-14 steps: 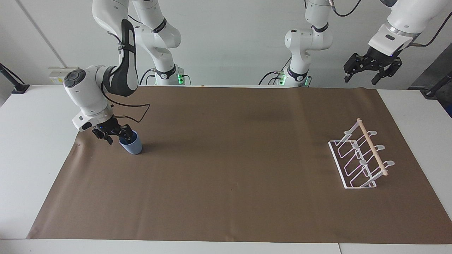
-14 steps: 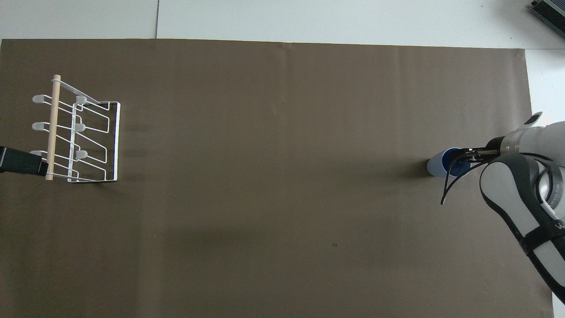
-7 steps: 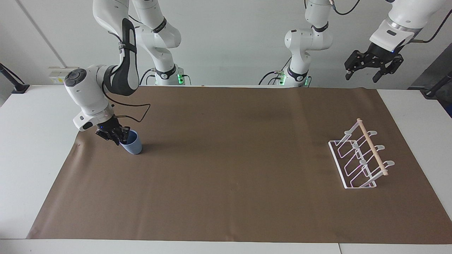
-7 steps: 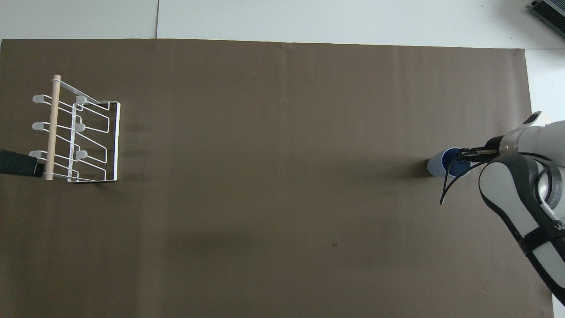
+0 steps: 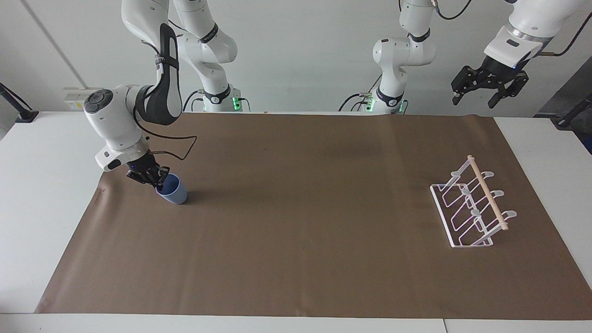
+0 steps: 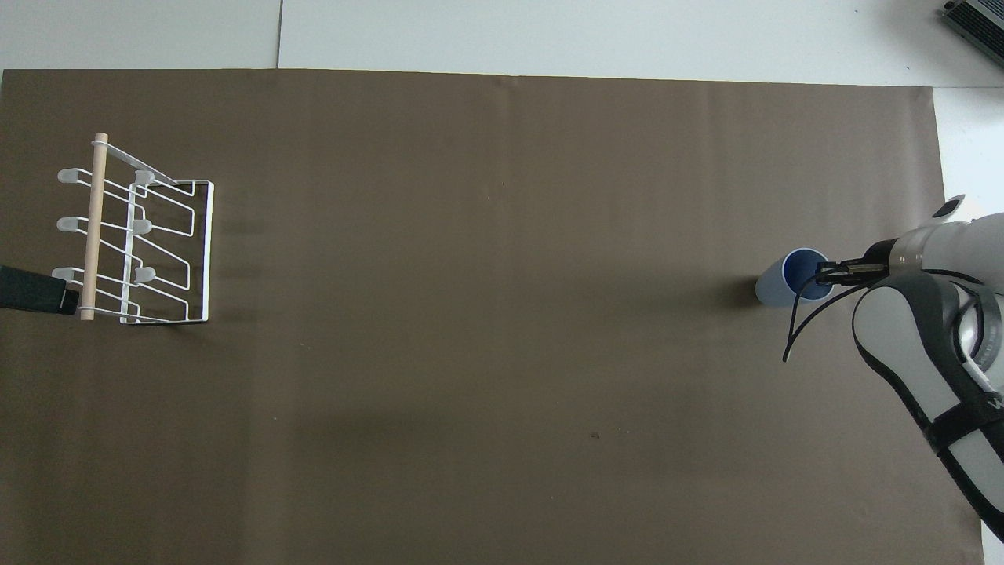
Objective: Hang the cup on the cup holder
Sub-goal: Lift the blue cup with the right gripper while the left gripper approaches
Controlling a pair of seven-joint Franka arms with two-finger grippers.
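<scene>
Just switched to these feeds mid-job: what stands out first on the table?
The right gripper is shut on the rim of the light-blue cup, which sits tilted at the right arm's end of the brown mat. The white wire cup holder stands with nothing on it at the left arm's end of the mat. The left gripper waits open, raised high near that end.

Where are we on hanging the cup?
Done: right gripper has shut on the cup at its rim. In hand: the cup, tilted, still low over the brown mat. Left: carry it to the cup holder, whose prongs are empty. Left gripper waits, open, raised.
</scene>
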